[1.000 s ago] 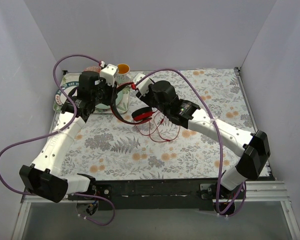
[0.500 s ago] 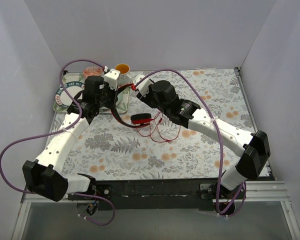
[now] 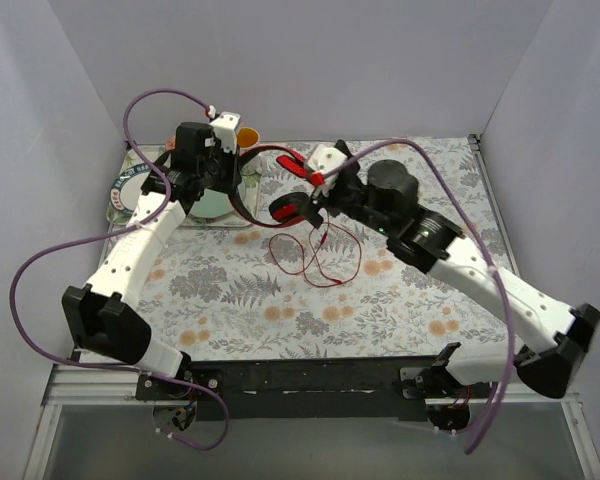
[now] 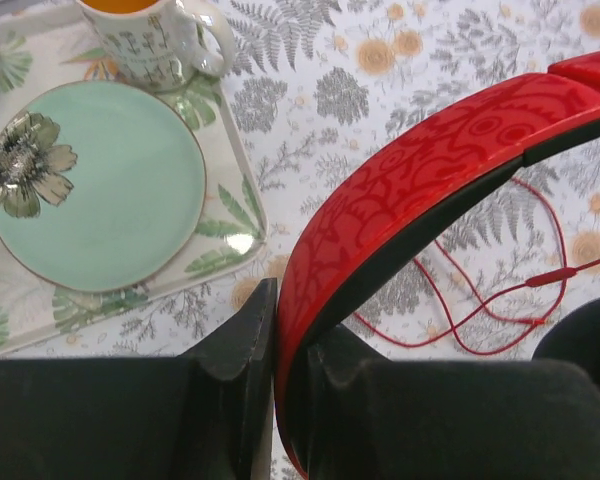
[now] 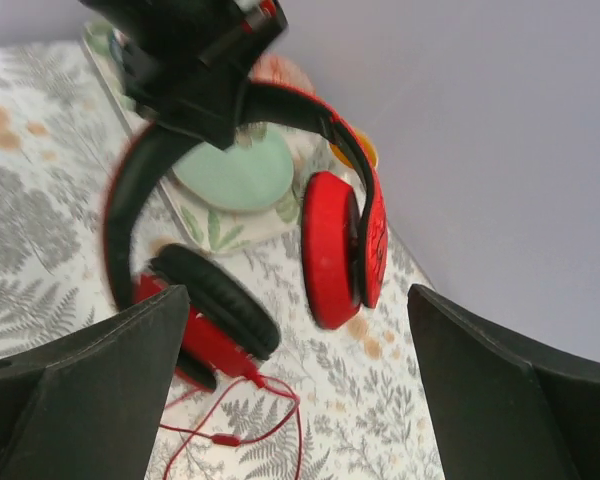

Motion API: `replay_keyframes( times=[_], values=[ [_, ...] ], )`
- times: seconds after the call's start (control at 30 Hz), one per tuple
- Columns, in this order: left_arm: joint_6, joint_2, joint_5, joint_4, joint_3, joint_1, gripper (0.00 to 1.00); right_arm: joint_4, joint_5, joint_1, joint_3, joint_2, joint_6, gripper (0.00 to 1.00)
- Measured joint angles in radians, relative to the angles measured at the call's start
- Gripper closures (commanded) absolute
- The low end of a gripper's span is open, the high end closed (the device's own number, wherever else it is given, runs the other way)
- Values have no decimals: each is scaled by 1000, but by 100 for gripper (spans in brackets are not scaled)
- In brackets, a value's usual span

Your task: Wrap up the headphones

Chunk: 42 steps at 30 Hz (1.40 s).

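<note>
Well, left jaws pinch the red over-ear headphones (image 3: 288, 208) by their black-and-red headband (image 4: 410, 160) above the floral table (image 3: 420, 300); right jaws gape wide. Best catch the loose thin red cable (image 4: 554, 276) near the earcup (image 5: 215, 305) and wind snugly.

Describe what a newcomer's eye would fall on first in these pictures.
The red headphones stand out most, hanging by their headband from the shut left gripper. Their thin red cable sprawls in loose loops on the flowery tablecloth beside them, before the open right gripper. A pale green plate sits on a tray at the far left.
</note>
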Motion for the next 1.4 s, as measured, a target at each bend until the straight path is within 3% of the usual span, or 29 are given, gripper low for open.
replay_keyframes(
  times=[0.17, 0.3, 0.47, 0.67, 0.77, 0.9, 0.97, 1.07, 1.13, 1.17, 1.23, 1.4],
  values=[
    [-42, 90, 37, -50, 175, 43, 100, 178, -42, -2, -172, -243, 31, 2],
    [-89, 96, 57, -83, 304, 63, 100, 330, -66, -63, -389, -335, 94, 1],
    [-156, 76, 111, -86, 410, 62, 100, 425, -93, -126, -554, -202, 160, 2],
    [-230, 30, 178, -91, 423, 62, 100, 537, -114, -220, -587, -63, 266, 9],
    [-273, 15, 227, -91, 423, 71, 100, 627, -133, -269, -616, -53, 309, 17],
    [-332, 9, 310, -84, 423, 105, 100, 734, -170, -278, -630, 2, 342, 39],
    [-355, 9, 340, -83, 423, 125, 100, 769, -189, -277, -636, 20, 352, 44],
    [-378, 9, 367, -77, 423, 147, 100, 806, -204, -275, -643, 21, 368, 45],
    [-397, 9, 389, -74, 427, 161, 100, 819, -209, -274, -639, 22, 370, 37],
    [-407, 13, 401, -77, 437, 172, 100, 818, -211, -274, -635, 27, 370, 29],
    [-418, 26, 425, -91, 488, 195, 100, 818, -223, -275, -629, 43, 370, 26],
    [-432, 34, 422, -48, 600, 254, 100, 810, -302, -280, -682, 50, 360, 34]
  ],
)
